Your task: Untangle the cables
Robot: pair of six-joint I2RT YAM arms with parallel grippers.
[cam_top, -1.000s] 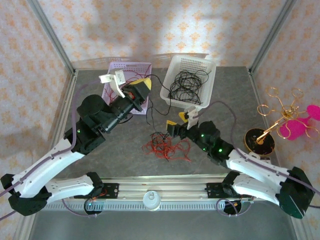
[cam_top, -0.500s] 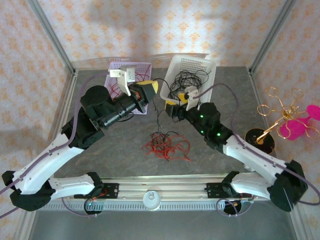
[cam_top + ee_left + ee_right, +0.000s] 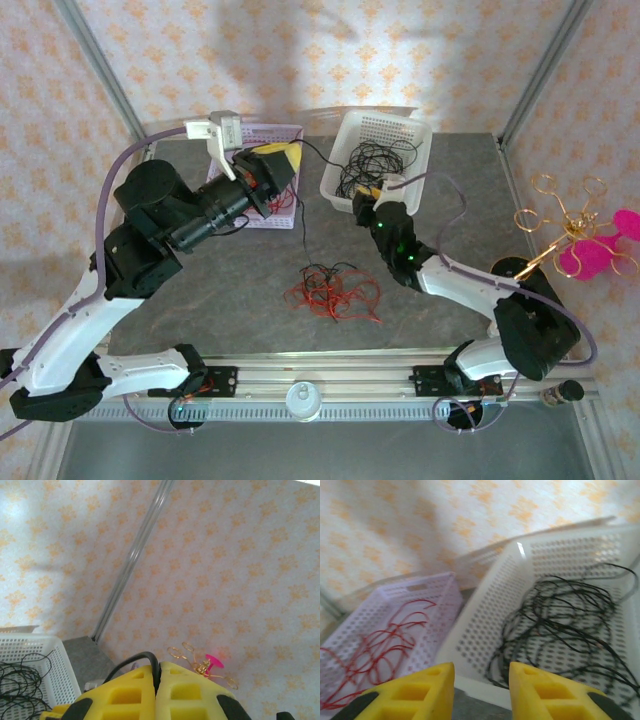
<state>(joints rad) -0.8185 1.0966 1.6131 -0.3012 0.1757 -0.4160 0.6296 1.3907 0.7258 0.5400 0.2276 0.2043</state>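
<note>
Since the cables (image 3: 335,293) look limp and light, take one strand's end. Left hand (image 3: 288,157) pinches a black wire (image 3: 131,659); right hand (image 3: 481,672) partly open.

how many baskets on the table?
2: lilac basket at the back with red wires in it, and white basket beside it, nearer the middle, with black wires in it. None looks hidden.

Red wires (image 3: 335,297) and black wires (image 3: 375,160); a mottled grey surface (image 3: 200,310). A white basket (image 3: 395,125), a lilac basket (image 3: 265,129). The walls (image 3: 300,60) carry an orange floral print on cream. The left tool (image 3: 156,666) and right tool (image 3: 481,669) are yellow. The stand (image 3: 548,250) is gold.
</note>
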